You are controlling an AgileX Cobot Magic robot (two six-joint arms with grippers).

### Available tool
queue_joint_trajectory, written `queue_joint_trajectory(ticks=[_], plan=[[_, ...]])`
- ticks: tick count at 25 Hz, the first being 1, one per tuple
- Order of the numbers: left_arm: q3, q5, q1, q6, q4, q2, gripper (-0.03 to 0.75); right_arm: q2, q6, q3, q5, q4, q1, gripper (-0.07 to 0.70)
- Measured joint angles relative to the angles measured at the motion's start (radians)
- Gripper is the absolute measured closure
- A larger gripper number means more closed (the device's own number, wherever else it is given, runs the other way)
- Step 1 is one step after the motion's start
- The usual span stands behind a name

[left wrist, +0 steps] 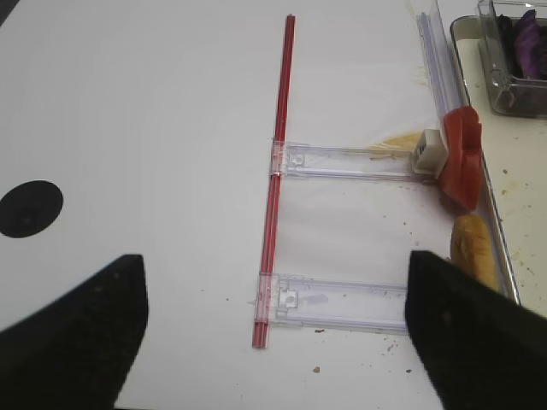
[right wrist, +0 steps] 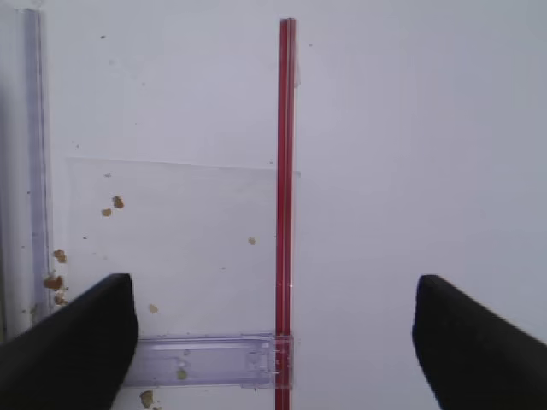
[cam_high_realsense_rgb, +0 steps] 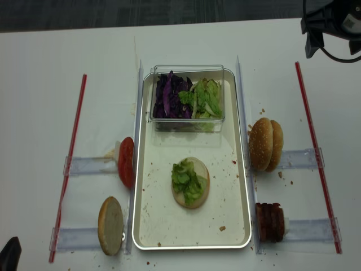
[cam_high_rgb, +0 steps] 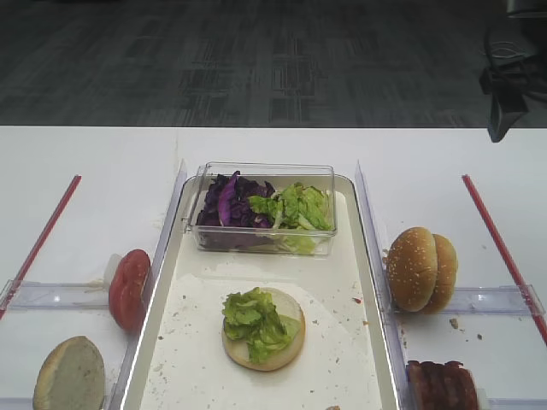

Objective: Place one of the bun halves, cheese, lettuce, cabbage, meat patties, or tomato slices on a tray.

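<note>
One tray (cam_high_rgb: 363,342) is sitting at the centre of the frame on a white table (cam_high_rgb: 94,162). Near its lower middle, a pale bun half (cam_high_rgb: 282,346) is lying flat with lettuce (cam_high_rgb: 252,318) resting on top. At the tray's upper end, a clear box (cam_high_rgb: 265,175) is holding purple cabbage (cam_high_rgb: 224,203) on the left and more green leaves on the right. Left of the tray, a tomato slice (cam_high_rgb: 128,289) is standing on edge in a clear rack (cam_high_rgb: 51,295), with another bun half (cam_high_rgb: 70,376) below it. Right of the tray, sesame buns (cam_high_rgb: 419,268) are standing on edge, with meat patties (cam_high_rgb: 441,386) below them. Both grippers are showing jaws spread wide apart and gripping nothing: the right gripper (right wrist: 273,337) over a red strip (right wrist: 285,213), the left gripper (left wrist: 278,329) over the left racks.
</note>
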Motion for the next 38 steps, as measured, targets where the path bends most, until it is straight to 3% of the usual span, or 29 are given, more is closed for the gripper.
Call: queue_joint_trajectory(ticks=[5, 9, 12, 27, 34, 38], plan=[[0.0, 0.0, 0.0, 0.0, 0.0, 0.0, 0.116, 0.0, -0.009, 0.0, 0.034, 0.009, -0.012, -0.046], [0.0, 0.0, 0.0, 0.0, 0.0, 0.0, 0.116, 0.0, -0.039, 0.0, 0.11, 0.051, -0.012, -0.046], [0.0, 0.0, 0.0, 0.0, 0.0, 0.0, 0.116, -0.036, -0.044, 0.036, 0.128, 0.08, -0.012, -0.046], [0.0, 0.0, 0.0, 0.0, 0.0, 0.0, 0.117, -0.684, -0.052, 0.702, 0.074, 0.083, -0.012, -0.046], [0.0, 0.0, 0.0, 0.0, 0.0, 0.0, 0.117, -1.043, -0.052, 0.9, 0.078, 0.08, -0.012, -0.041], [0.0, 0.0, 0.0, 0.0, 0.0, 0.0, 0.117, -1.25, -0.048, 0.927, 0.078, 0.074, -0.012, 0.016]])
